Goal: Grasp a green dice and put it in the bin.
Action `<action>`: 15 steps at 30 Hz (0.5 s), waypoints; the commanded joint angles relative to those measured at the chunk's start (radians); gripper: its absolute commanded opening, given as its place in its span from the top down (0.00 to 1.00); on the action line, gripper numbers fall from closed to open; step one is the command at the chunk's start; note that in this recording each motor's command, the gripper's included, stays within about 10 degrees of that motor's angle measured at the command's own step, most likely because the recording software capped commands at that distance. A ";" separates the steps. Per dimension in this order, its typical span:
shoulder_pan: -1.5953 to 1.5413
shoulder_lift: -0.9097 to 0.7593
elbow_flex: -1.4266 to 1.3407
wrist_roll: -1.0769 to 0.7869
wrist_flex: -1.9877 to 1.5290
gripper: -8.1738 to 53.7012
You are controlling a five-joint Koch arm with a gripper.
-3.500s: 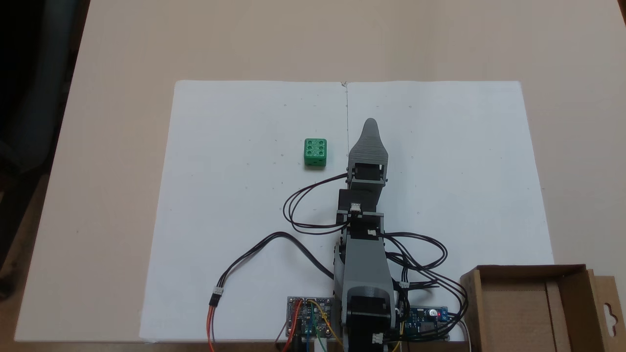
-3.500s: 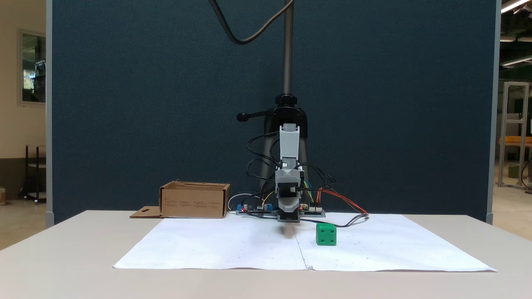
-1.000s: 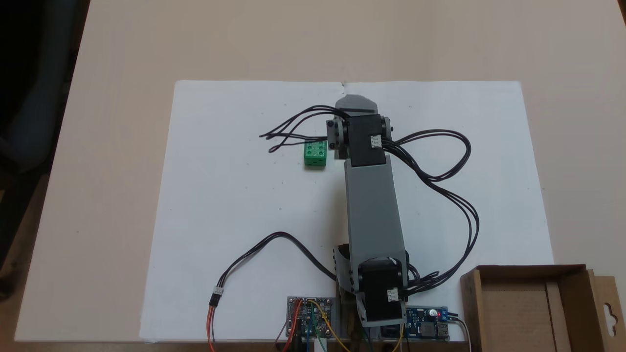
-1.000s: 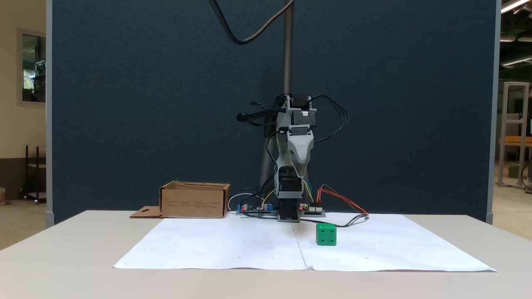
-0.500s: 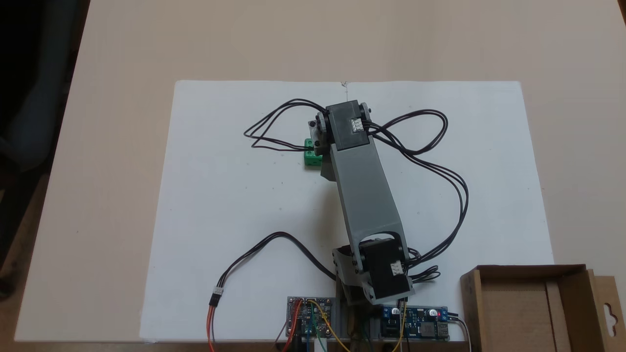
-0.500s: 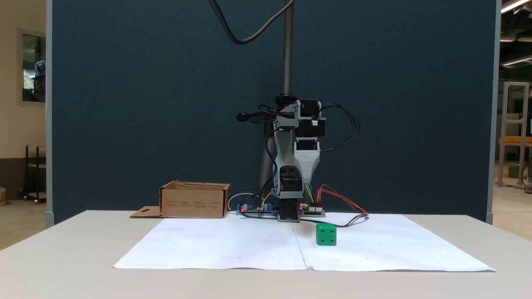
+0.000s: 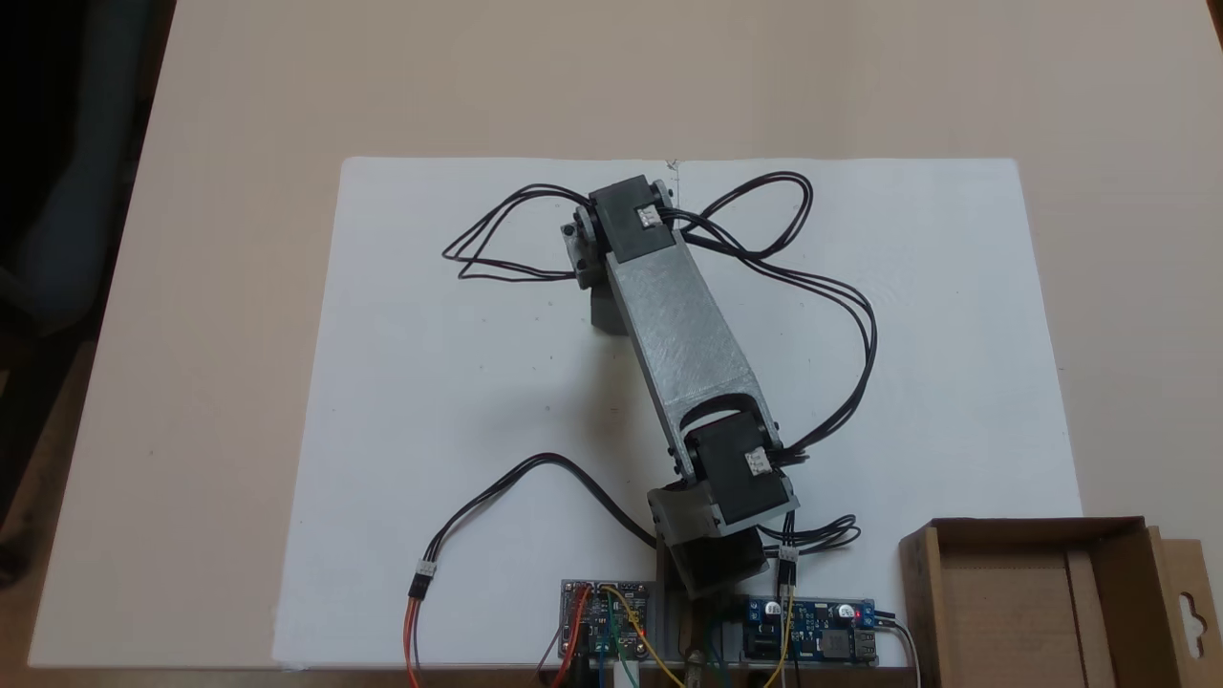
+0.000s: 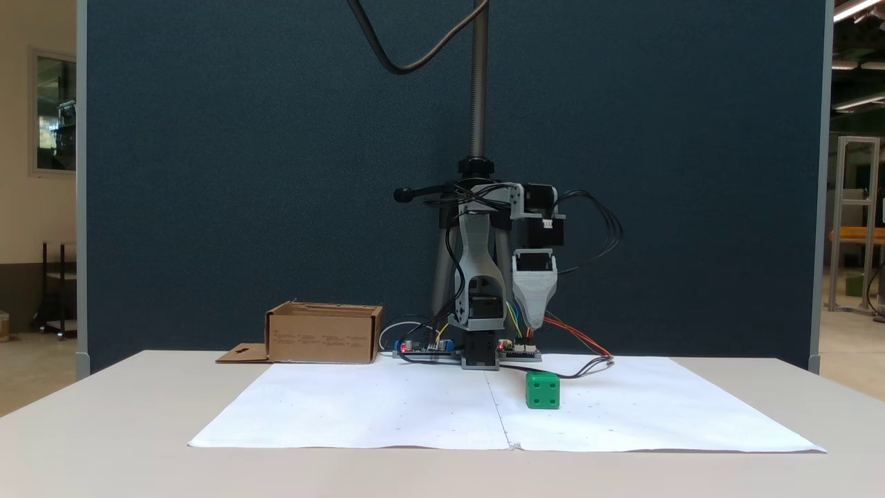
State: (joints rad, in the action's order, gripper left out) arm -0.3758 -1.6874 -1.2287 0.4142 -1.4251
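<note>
The green dice (image 8: 542, 391) sits on the white paper (image 8: 387, 408), right of its centre seam in the front fixed view. In the fixed view from above, the arm's forearm (image 7: 678, 325) covers the dice. My gripper (image 8: 534, 322) hangs tip-down a short way above the dice and slightly to its left, not touching it. Its jaws lie one behind the other, so I cannot tell whether they are open. The bin, a brown cardboard box (image 7: 919, 573) (image 8: 323, 337), stands beside the arm's base with nothing visible inside.
Black cable loops (image 7: 497, 253) spread from the wrist over the paper (image 7: 430, 382). Two circuit boards (image 7: 607, 619) lie at the arm's base. A camera stand pole (image 8: 477, 104) rises behind the arm, in front of a dark blue partition.
The arm has swung toward the dice and the gripper has turned down, tip pointing at the table. From above, the forearm now covers the dice, which has stayed put.
</note>
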 commanded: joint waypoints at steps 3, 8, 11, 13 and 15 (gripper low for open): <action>-0.009 0.000 0.046 0.060 0.000 0.19; -0.009 0.009 0.048 0.061 0.025 0.19; -0.009 0.011 0.048 0.063 0.048 0.19; -0.009 0.011 0.048 0.063 0.058 0.19; -0.009 0.011 0.048 0.063 0.069 0.19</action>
State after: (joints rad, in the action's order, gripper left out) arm -0.3820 -1.6690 -1.2287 0.4157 -1.3698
